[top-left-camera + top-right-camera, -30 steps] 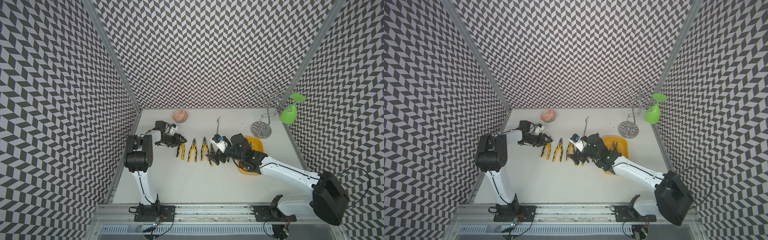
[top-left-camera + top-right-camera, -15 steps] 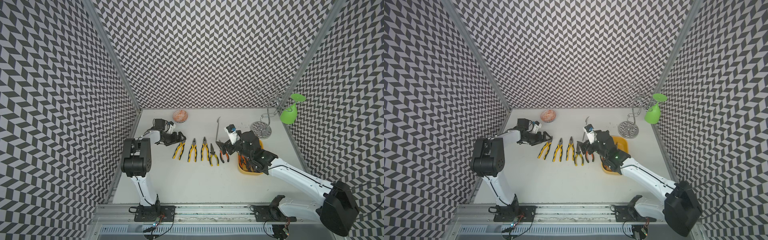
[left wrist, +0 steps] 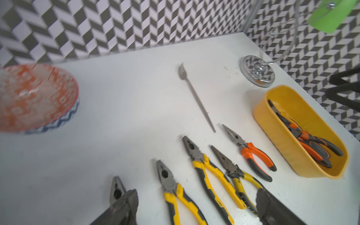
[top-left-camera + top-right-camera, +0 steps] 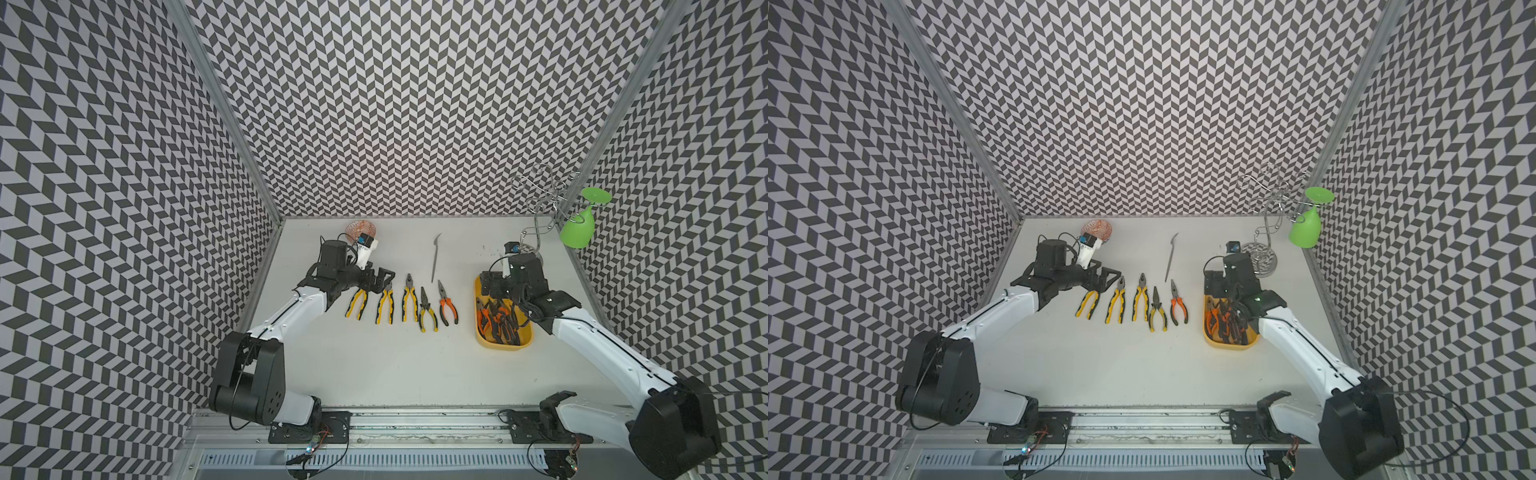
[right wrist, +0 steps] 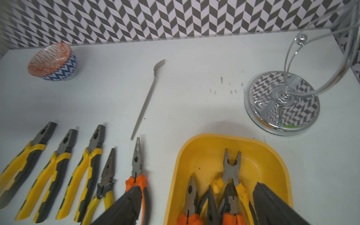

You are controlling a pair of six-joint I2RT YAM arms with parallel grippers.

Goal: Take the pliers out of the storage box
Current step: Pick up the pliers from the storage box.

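5 pliers (image 4: 409, 299) lay in a row on the white table (image 4: 374, 365), outside the storage box (image 4: 505, 345), with their noses toward the back wall. 4 had yellow-and-black handles, and 1 orange-and-black pair lay nearest the box. More pliers lay piled lengthwise inside the yellow storage box. In the right wrist view at least 4 heads showed there, 1 of them yellow-handled with its jaws parted and 2 orange-handled.

The right gripper (image 4: 492, 286) hung over the box's far end, its fingers spread wide and gripping nothing. The left gripper (image 4: 384, 279) hovered above the head end of the row's leftmost pliers, likewise released and empty.

A small orange patterned bowl (image 4: 360, 229) stood near the back wall, just behind the left gripper. A thin grey utensil (image 4: 435, 257) lay on the table between bowl and box. A green glass (image 4: 577, 230) hung upside down from a chrome rack (image 4: 536, 199).
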